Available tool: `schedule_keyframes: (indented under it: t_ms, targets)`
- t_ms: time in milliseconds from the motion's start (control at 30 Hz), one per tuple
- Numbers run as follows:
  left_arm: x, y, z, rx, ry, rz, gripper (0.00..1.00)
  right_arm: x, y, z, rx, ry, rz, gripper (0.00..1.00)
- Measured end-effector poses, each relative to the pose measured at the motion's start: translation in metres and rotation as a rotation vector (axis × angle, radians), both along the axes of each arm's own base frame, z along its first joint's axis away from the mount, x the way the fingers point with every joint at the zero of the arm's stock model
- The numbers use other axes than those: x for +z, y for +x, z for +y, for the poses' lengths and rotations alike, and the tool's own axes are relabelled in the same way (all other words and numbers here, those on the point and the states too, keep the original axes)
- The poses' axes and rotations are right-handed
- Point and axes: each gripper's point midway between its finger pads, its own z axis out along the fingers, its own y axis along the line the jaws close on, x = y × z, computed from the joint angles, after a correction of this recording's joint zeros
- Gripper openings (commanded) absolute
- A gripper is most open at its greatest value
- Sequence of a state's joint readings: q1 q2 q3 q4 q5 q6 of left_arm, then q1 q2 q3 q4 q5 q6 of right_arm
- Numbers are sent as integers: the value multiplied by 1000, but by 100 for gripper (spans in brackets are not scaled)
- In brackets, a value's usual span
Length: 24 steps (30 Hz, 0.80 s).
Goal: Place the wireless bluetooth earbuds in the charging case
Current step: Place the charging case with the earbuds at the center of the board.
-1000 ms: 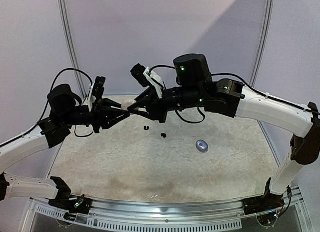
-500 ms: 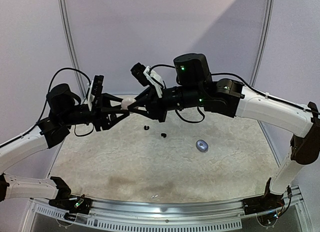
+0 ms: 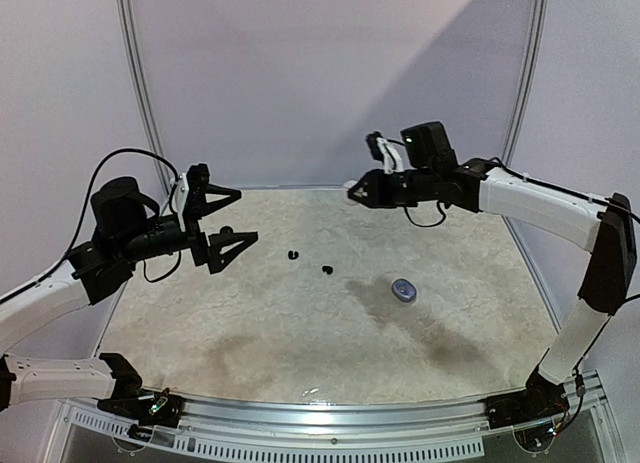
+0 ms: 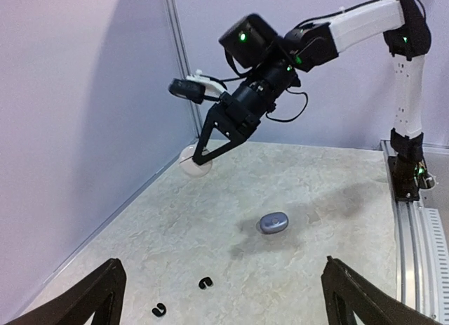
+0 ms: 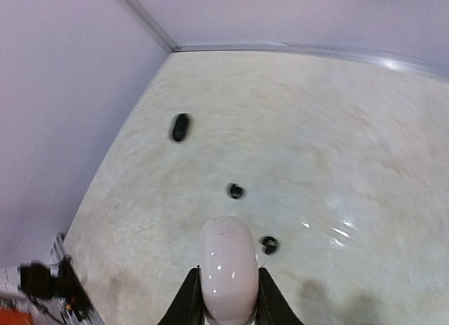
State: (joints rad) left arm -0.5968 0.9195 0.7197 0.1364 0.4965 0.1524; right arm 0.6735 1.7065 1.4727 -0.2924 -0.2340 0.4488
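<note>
right gripper [image 5: 224, 307] pinches a pale pink charging case [image 5: 226, 269] aloft; left gripper [image 3: 222, 219] hangs spread wide, holding nothing. two black earbuds [image 3: 294, 254] [image 3: 326, 271] lie on the table at the case's 7 o'clock. case carried; next calls for seating it on the table.

A pale marbled stone-look tabletop [image 3: 300, 323] fills the lower middle of the overhead view. Plain lilac wall panels [image 3: 300, 73] stand behind it. A perforated silver metal rail [image 3: 330, 423] runs along the bottom edge.
</note>
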Motion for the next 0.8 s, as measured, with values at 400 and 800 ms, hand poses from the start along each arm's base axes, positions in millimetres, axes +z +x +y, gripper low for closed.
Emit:
schedule_keyframes:
  t_ms: [400,800]
  targets:
    - [-10,16,30,123,56,2,99,-192,78,-178,-462,38,601,0]
    - [-47,64,54,281,118,101,99,-232,69,-185,-365,165,792,40]
